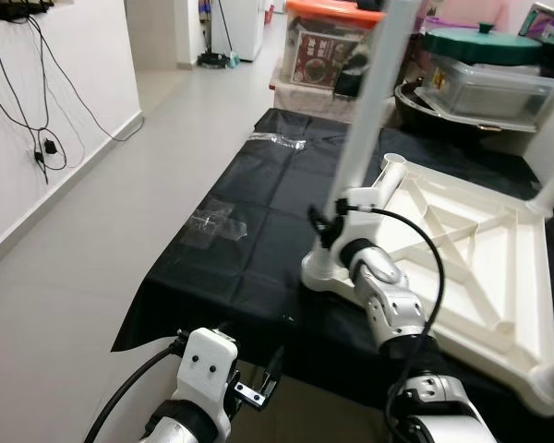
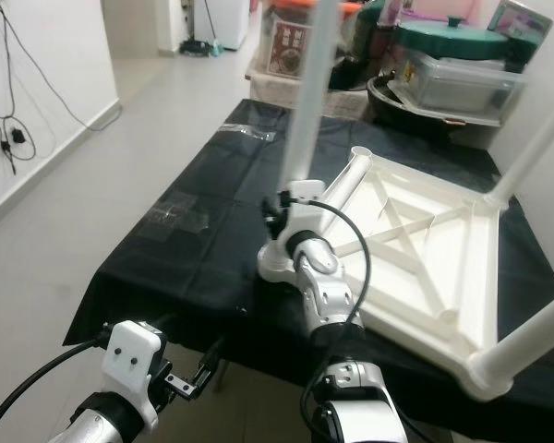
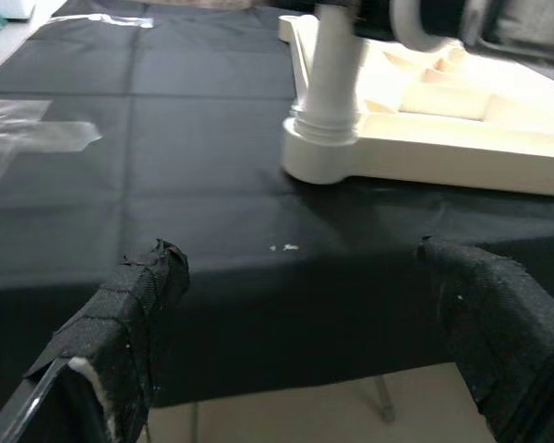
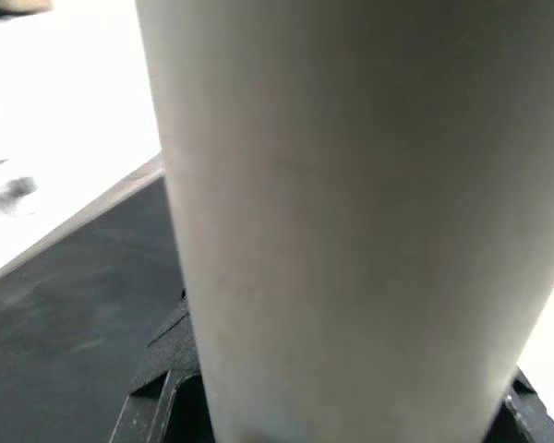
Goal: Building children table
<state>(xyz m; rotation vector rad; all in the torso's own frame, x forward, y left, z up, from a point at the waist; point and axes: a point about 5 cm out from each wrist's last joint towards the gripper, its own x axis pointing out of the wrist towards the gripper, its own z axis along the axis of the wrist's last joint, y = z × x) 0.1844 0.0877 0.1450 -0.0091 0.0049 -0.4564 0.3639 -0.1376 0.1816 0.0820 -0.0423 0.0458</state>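
Upturned tabletop (image 1: pixel 462 268) on cloth (image 1: pixel 249 231); leg (image 1: pixel 365 120) upright

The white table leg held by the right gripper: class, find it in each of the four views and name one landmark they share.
Left eye view: white table leg rises upright from centre to top edge.
Right eye view: upright, centre.
Left wrist view: its base meets the corner socket, top centre.
Right wrist view: close up, centre to right.
Shared landmark: black table cover.

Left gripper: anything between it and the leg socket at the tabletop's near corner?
Nothing visible. The left gripper hangs open off the cloth's edge; bare black cloth runs to the socket, where the right gripper holds the white leg.
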